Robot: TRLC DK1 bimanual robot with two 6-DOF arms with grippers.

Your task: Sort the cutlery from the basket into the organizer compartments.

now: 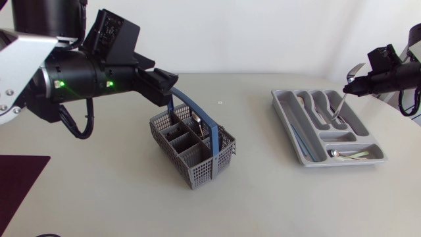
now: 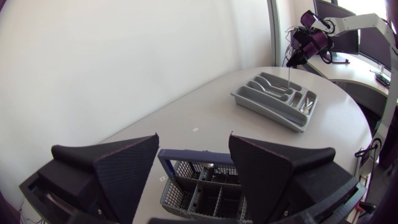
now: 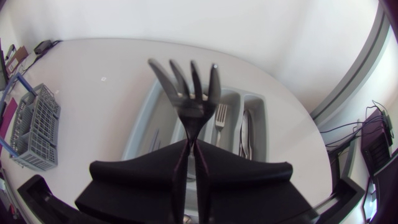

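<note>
One fork [image 3: 189, 93] clamped in right gripper [image 3: 191, 146] above organizer [image 1: 284, 112], probably for dropping in.
Left gripper [image 2: 193, 138], fingers apart, over basket [image 1: 191, 141].

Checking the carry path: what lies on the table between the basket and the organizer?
Only bare table: the head view shows nothing on the stretch between the basket and the organizer; a tiny pale mark lies farther back.

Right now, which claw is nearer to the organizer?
Right. The right claw hangs just above the organizer, shut on a fork. The left claw is across the table, open over the basket.
</note>
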